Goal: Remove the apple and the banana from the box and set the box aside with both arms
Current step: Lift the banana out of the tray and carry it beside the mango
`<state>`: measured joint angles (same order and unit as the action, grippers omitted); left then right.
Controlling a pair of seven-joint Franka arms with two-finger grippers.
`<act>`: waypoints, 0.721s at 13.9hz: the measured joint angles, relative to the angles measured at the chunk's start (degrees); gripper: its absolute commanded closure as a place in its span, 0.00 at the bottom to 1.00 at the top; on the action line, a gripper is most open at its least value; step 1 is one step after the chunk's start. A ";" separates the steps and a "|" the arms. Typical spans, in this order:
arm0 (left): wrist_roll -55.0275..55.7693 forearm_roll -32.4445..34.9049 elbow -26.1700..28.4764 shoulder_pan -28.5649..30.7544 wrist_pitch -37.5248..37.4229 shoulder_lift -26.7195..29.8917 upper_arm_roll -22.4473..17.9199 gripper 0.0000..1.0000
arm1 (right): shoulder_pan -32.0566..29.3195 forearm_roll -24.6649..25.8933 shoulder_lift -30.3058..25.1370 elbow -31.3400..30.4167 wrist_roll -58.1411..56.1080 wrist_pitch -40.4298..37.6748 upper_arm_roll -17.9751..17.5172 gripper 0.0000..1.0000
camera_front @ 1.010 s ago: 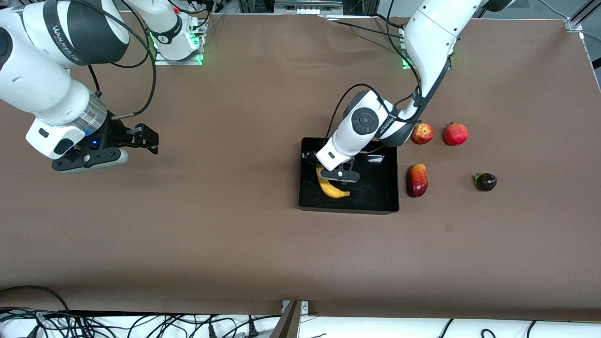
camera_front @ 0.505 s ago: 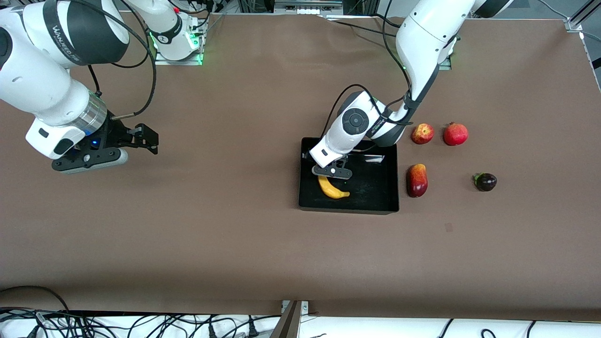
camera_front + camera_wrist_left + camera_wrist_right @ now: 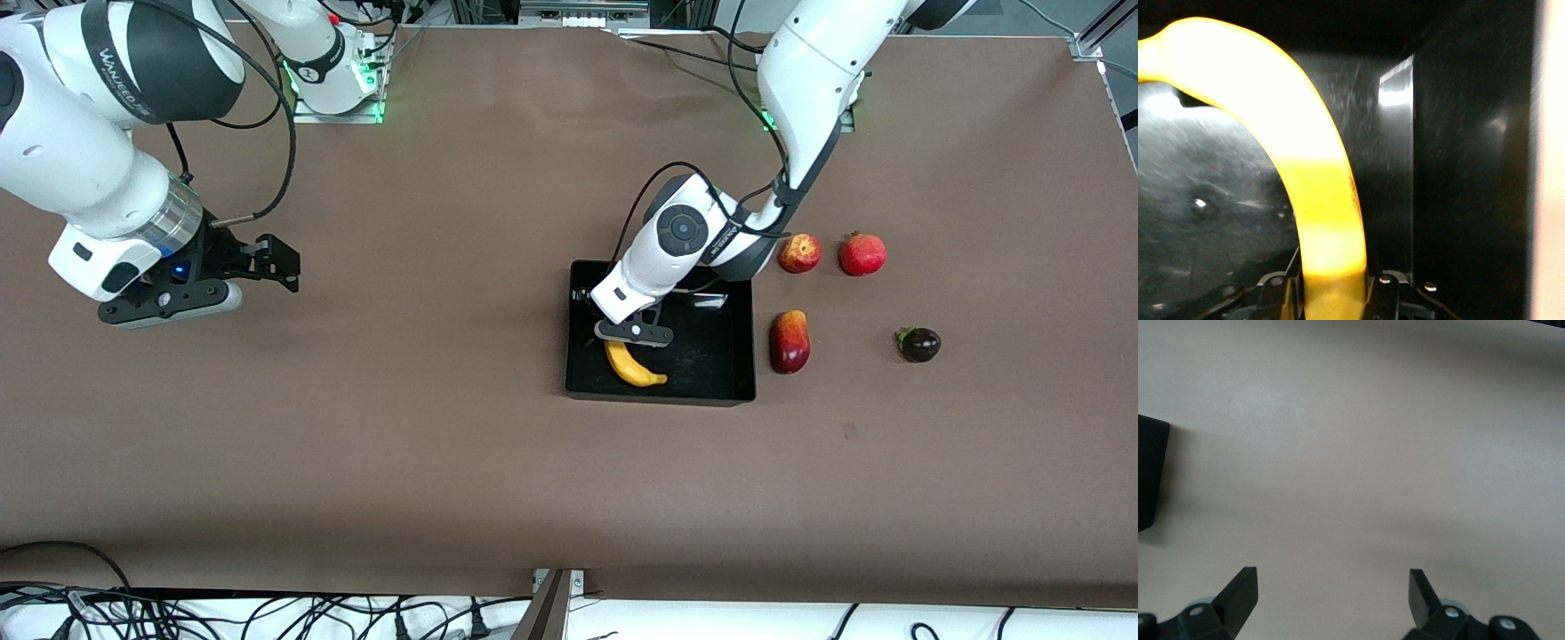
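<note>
My left gripper (image 3: 633, 333) is low inside the black box (image 3: 716, 360) and shut on one end of the yellow banana (image 3: 637, 367), which lies along the box floor. In the left wrist view the banana (image 3: 1318, 180) curves away from between the fingers of my left gripper (image 3: 1333, 293), next to the box's glossy wall (image 3: 1458, 167). The apple (image 3: 799, 253), pomegranate (image 3: 862, 254), mango (image 3: 789, 341) and small dark purple fruit (image 3: 919, 344) lie on the table beside the box, toward the left arm's end. My right gripper (image 3: 277, 260) waits open and empty over bare table (image 3: 1333, 587).
The brown table (image 3: 444, 427) stretches wide between the box and the right arm. Cables hang along the edge nearest the front camera (image 3: 267, 613). The arm bases (image 3: 338, 80) stand at the table's edge farthest from the front camera.
My left gripper has shifted slightly inside the box with the banana, whose free end now lies a little nearer the front camera. The right arm has not moved.
</note>
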<state>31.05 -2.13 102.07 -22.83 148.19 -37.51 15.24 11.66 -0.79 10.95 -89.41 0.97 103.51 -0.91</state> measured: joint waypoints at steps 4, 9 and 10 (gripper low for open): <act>0.00 0.01 -0.46 2.98 -9.65 6.62 0.01 1.00 | 0.00 0.00 0.00 0.00 0.00 0.00 0.00 0.00; -8.84 3.42 -1.09 12.07 -27.57 14.49 -2.26 1.00 | 0.00 0.00 0.01 0.02 0.00 0.00 0.00 0.00; -14.68 5.45 -1.08 15.06 -29.09 15.21 -3.64 1.00 | 0.00 0.00 0.01 0.03 0.00 0.00 0.00 0.00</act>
<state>16.37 3.32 100.98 -7.77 119.09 -22.30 11.60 11.66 -0.79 10.96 -89.38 0.97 103.51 -0.90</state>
